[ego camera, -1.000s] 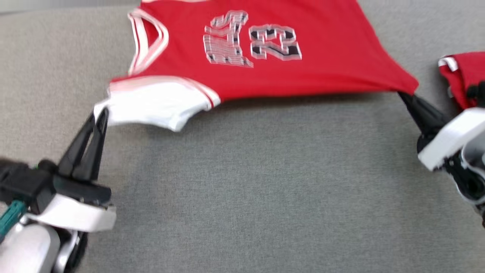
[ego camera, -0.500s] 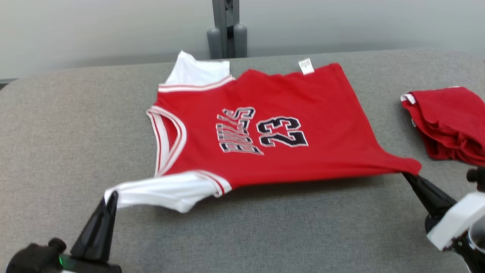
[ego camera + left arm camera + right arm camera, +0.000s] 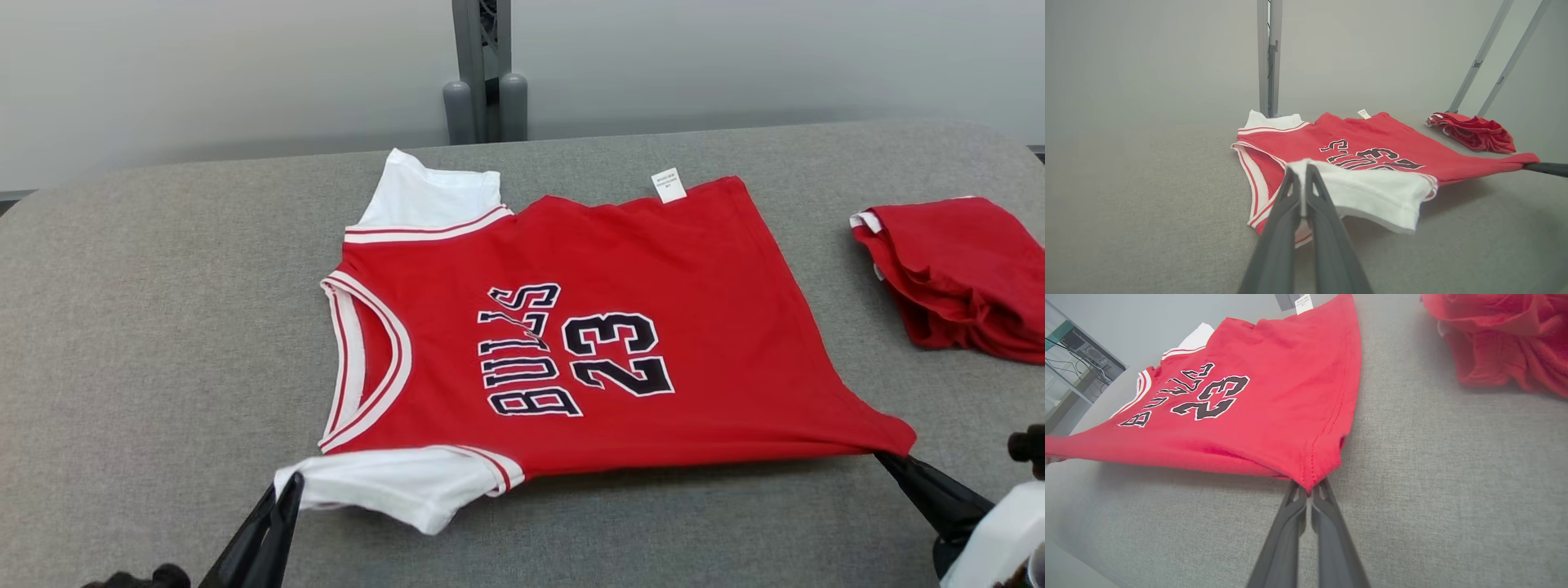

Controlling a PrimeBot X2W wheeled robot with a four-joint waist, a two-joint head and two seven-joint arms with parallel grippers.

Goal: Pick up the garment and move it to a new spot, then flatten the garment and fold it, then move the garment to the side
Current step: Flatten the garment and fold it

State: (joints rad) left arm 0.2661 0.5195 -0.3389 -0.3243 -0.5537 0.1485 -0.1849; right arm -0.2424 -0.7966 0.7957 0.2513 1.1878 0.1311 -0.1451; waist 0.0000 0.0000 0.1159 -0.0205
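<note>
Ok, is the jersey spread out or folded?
The jersey is spread out, front up, not folded. Its near edge is lifted off the table, stretched between left gripper and right gripper.

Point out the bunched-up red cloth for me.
In the head view the bunched-up red cloth lies on the grey table at the far right, apart from the jersey, beyond the right gripper.

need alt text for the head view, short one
A red jersey with white sleeves and BULLS 23 on its front lies spread on a grey fabric-covered table, its near edge lifted. The left gripper pinches the near white sleeve and the right gripper pinches the near hem corner; a crumpled red garment sits at the table's right.
</note>
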